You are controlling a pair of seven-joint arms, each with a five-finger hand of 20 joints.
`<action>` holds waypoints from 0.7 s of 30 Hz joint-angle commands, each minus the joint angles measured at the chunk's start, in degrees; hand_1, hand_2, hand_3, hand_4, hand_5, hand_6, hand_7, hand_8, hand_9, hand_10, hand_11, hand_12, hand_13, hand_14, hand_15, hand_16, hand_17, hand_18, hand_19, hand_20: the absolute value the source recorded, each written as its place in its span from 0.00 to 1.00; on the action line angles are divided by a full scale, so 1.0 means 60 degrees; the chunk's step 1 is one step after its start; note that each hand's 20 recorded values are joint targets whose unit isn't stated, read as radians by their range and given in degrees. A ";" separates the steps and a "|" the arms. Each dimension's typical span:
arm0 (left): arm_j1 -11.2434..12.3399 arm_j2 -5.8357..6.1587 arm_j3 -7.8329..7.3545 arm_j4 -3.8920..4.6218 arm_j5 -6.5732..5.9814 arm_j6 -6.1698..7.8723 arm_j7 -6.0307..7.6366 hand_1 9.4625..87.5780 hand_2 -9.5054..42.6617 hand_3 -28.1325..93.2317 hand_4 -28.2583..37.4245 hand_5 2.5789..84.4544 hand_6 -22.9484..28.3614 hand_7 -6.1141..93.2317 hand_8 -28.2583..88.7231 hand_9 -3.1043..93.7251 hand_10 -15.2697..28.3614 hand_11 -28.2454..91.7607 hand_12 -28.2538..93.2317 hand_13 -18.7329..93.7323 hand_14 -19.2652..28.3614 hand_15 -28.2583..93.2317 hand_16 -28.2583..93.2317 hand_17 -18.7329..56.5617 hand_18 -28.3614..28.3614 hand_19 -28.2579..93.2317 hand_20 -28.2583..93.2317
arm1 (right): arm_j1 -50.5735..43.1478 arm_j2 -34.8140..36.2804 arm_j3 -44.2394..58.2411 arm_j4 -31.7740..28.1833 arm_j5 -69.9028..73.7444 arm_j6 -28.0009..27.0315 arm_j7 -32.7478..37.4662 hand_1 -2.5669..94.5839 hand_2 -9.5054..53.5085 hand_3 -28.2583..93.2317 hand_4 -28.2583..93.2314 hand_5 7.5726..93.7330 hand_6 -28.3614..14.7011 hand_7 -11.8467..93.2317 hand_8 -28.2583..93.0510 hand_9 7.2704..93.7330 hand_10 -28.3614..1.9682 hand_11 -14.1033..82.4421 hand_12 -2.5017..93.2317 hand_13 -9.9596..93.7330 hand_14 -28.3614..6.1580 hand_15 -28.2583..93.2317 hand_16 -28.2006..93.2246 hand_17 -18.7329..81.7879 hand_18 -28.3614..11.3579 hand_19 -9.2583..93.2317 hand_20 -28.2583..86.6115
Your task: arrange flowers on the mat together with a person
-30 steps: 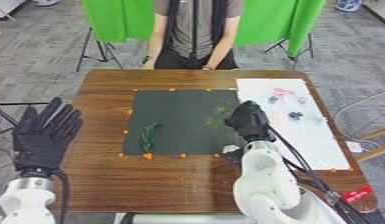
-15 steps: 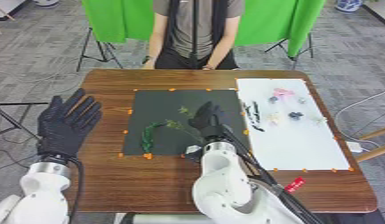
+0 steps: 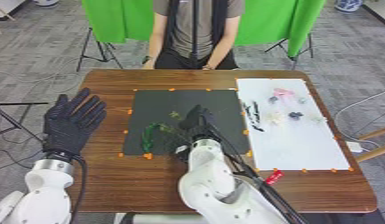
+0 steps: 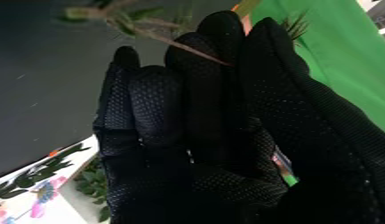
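Head view: the right hand [image 3: 197, 120] is located over the right half of the dark mat [image 3: 162, 105], fingers directed toward the far table edge, grasping one thin-stemmed green sprig [image 3: 174, 114]. The foliage of this sprig extends from the hand toward the robot's left, above the mat. One leafy green stem [image 3: 148, 139] lies on the left part of the same mat; its long axis runs near to far, the far end bent slightly to the right. The left hand [image 3: 73, 120] is released, fingers straight and spread, pointing away from the robot, over the wooden table [image 3: 108, 187] to the left of the mat. The white mat [image 3: 304, 147], on the right, carries dark leaf sprigs [image 3: 253, 116] aligned near to far along its left side; their exact number cannot be told. Flower heads on it: one pink [image 3: 283, 92], one cream [image 3: 275, 117], one dark blue [image 3: 295, 116] and three small greyish ones [image 3: 302, 100]. Right wrist view: the sprig is pinched between the thumb and the fingers. Its stem crosses the fingers obliquely, with one leafy end projecting past the fingertips; a spiky green tuft [image 4: 295, 27] shows beyond the thumb.
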 commanded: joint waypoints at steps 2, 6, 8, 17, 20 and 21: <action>-0.0105 0.0027 0.0294 0.0221 -0.0108 -0.0094 -0.0063 0.21 0.46 0.81 0.00 0.45 0.60 0.20 0.15 0.38 0.73 0.39 0.31 0.38 0.73 0.49 0.17 0.17 0.73 0.50 0.32 | -0.0181 -0.0495 -0.0028 0.0162 0.0019 0.0128 -0.0118 0.62 0.00 0.80 0.00 0.75 0.59 0.46 0.25 0.76 0.52 0.50 0.59 0.63 0.33 0.81 0.60 0.45 0.06 0.87 0.41; -0.0101 0.0006 0.0288 0.0251 -0.0199 -0.0093 -0.0048 0.21 0.46 0.81 0.00 0.45 0.60 0.20 0.15 0.39 0.73 0.40 0.31 0.38 0.73 0.49 0.17 0.17 0.73 0.50 0.32 | -0.0225 -0.0502 -0.0008 0.0157 0.0140 0.0048 -0.0091 0.61 0.00 0.81 0.00 0.72 0.58 0.42 0.25 0.74 0.51 0.48 0.58 0.62 0.32 0.80 0.58 0.45 0.06 0.87 0.39; -0.0084 -0.0001 0.0270 0.0256 -0.0194 -0.0114 -0.0036 0.21 0.46 0.81 0.00 0.45 0.60 0.20 0.15 0.39 0.73 0.40 0.31 0.38 0.73 0.49 0.17 0.18 0.73 0.50 0.32 | -0.0214 -0.0485 -0.0004 0.0147 0.0153 -0.0015 -0.0122 0.60 0.00 0.81 0.00 0.71 0.56 0.41 0.25 0.74 0.51 0.49 0.57 0.62 0.31 0.80 0.57 0.44 0.06 0.87 0.38; 0.0040 -0.0059 0.0172 0.0209 -0.0288 -0.0117 0.0116 0.21 0.46 0.81 0.00 0.45 0.60 0.20 0.15 0.38 0.73 0.40 0.30 0.38 0.73 0.49 0.17 0.17 0.73 0.50 0.32 | -0.0246 -0.0323 -0.0046 -0.0235 0.0368 -0.0336 -0.0298 0.57 0.00 0.81 0.00 0.69 0.53 0.32 0.22 0.72 0.47 0.50 0.54 0.60 0.28 0.82 0.51 0.43 0.05 0.88 0.34; 0.0115 -0.0079 0.0108 0.0184 -0.0326 -0.0100 0.0147 0.20 0.46 0.81 0.00 0.45 0.60 0.20 0.15 0.38 0.73 0.40 0.31 0.38 0.73 0.49 0.17 0.18 0.73 0.50 0.32 | -0.0269 -0.0242 -0.0022 -0.0396 0.0514 -0.0542 -0.0329 0.55 0.00 0.82 0.00 0.67 0.52 0.30 0.14 0.70 0.44 0.53 0.51 0.60 0.26 0.82 0.51 0.43 0.04 0.88 0.33; 0.0072 -0.0063 0.0115 0.0209 -0.0352 -0.0153 0.0200 0.21 0.46 0.81 0.00 0.45 0.60 0.20 0.15 0.38 0.73 0.40 0.31 0.38 0.73 0.49 0.17 0.17 0.73 0.50 0.32 | -0.0199 -0.0145 -0.0081 -0.0459 0.0553 -0.0520 -0.0337 0.54 0.00 0.82 0.00 0.67 0.52 0.30 0.14 0.69 0.42 0.54 0.49 0.59 0.26 0.82 0.50 0.42 0.04 0.88 0.33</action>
